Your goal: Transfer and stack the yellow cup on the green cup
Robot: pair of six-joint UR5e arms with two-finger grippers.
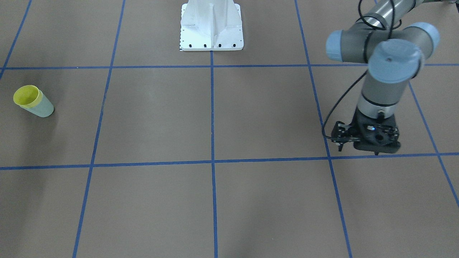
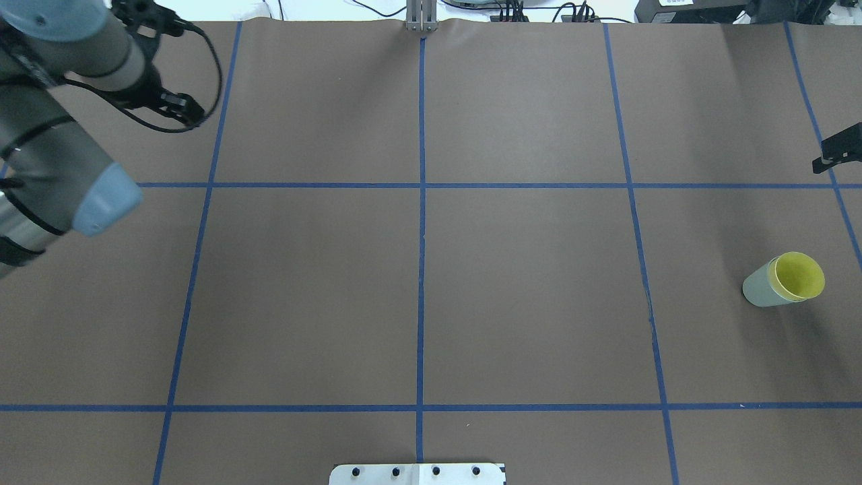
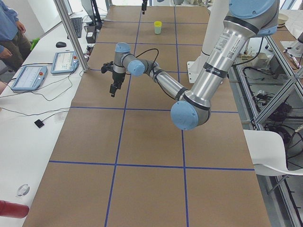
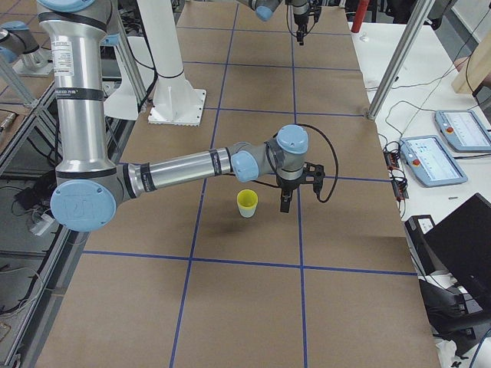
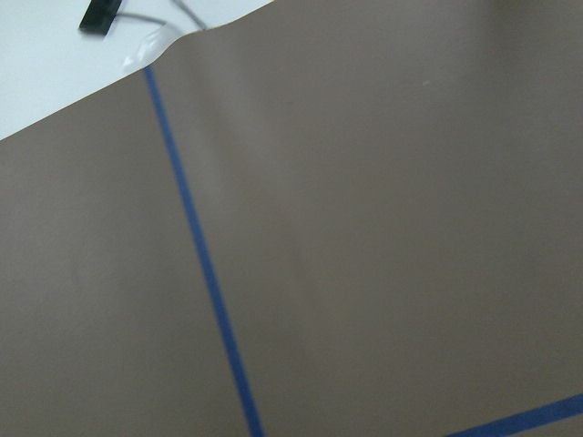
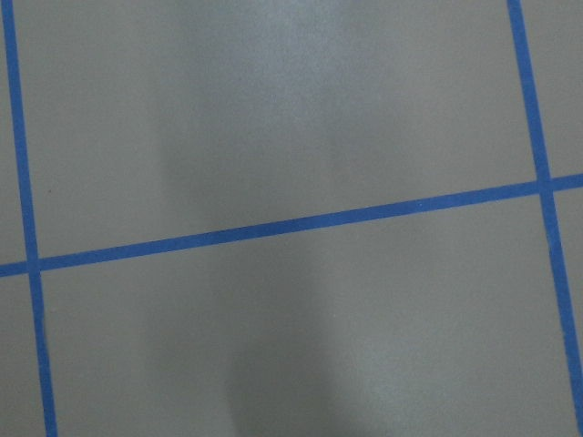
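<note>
The yellow cup sits nested inside the green cup, upright on the brown table at the robot's far right. The pair also shows in the overhead view, yellow cup in green cup. My right gripper points down just beside the stacked cups and is apart from them; only a black edge of it shows overhead, so I cannot tell its jaws. My left gripper hangs well above the table at the far left, empty. Its fingers are visible under its body.
The white robot base stands at the table's middle rear edge. Blue tape lines divide the brown surface. A side table with tablets and cables runs along the far edge. A metal post stands there.
</note>
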